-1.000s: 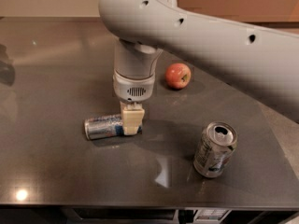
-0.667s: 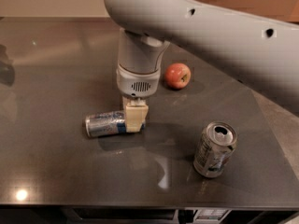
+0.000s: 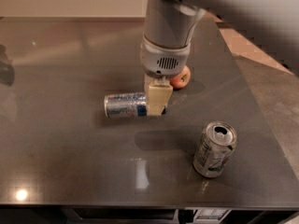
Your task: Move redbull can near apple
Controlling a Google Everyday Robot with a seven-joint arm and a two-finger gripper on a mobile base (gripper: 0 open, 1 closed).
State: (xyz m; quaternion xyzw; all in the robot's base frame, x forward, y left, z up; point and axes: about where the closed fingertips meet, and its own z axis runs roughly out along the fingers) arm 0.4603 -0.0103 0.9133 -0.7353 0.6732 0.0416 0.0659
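Closest to us is the front edge of the dark gray table. It is shiny, with small spots of light on it.

A little farther back, on the right side, stands a wide silver-white can. It has dents and green and red marks. Its top is open and it leans a bit.

Next comes the redbull can, near the middle of the table. It is thin and silver with blue parts, and it is on its side, pointing left and right. The wide can is at 4 o'clock from it, well apart.

The gripper comes down from above onto the right end of the redbull can. The claw is pinching that end. One tan finger shows in front of the can. The can hangs above the table.

Just behind the gripper is the apple, small and red-orange. It is at 2 o'clock from the redbull can and near it. The round gray wrist hides part of the apple.

The big gray arm goes up and off toward 1 o'clock.
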